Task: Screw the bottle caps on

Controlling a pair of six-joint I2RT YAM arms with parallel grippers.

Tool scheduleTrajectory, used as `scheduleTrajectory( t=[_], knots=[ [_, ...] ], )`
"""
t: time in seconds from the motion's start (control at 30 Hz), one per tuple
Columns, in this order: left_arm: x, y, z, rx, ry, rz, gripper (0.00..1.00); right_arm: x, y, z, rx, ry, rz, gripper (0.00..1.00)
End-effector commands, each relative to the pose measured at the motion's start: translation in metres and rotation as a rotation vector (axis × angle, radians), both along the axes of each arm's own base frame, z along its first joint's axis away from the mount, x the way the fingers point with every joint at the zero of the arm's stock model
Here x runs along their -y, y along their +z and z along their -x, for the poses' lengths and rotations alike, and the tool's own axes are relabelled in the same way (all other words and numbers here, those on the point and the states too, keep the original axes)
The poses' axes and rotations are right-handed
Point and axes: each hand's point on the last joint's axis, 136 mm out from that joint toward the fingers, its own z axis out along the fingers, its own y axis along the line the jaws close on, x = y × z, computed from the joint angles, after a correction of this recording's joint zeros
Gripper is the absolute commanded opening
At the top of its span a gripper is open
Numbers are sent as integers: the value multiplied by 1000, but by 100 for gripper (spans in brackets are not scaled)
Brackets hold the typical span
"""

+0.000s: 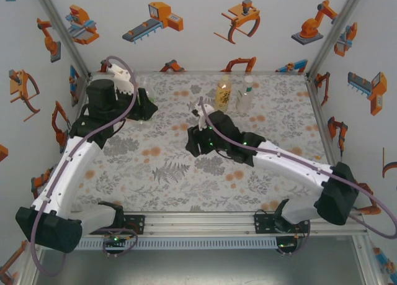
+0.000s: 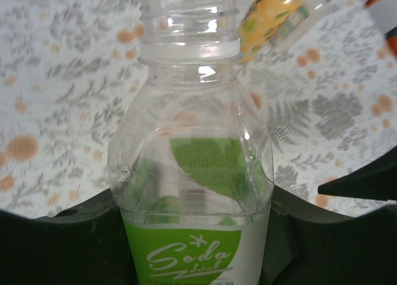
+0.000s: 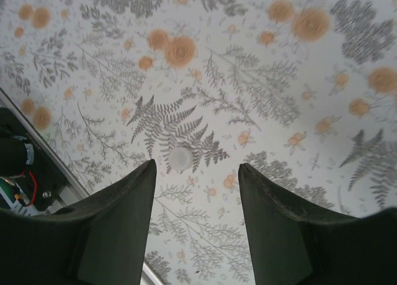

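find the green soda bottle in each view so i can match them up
top external: green soda bottle far left, in the left gripper
left wrist: centre, close up, neck threads bare
right wrist: white cap lying on the floral tablecloth
shared landmark: the floral tablecloth, in all three

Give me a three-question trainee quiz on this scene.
1. True or false: the left gripper is shut on the green bottle, whose neck has no cap.
2. On the table under the open right gripper lies: A) a straw B) a white cap C) a green cap.
3. Fill in: ___ bottles stand free at the table's far edge.
Key: 1 true; 2 B; 3 two, the yellow bottle and the slim bottle.
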Motion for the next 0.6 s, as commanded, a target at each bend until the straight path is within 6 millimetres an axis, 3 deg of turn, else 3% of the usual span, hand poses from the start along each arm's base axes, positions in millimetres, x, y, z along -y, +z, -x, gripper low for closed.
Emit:
scheduleTrajectory(
  t=[0.0,0.1,0.23,0.43,0.57],
  knots=[
    [-19,-31,-4,-100,102,-74,0,-5,-22,3,-108,-75,63,53],
    [-27,-47,-6,-179,158,-94,0,-16,-44,8,-160,-88,98,53],
    [-51,-69,-9,-276,326,-127,0,-26,-66,12,-208,-115,127,50],
    [-93,-70,-1,-307,594,-150,0,-38,-88,18,-271,-105,170,48],
    [-89,-79,4,-381,578,-112,0,-43,-92,19,-279,-94,178,48]
  ],
)
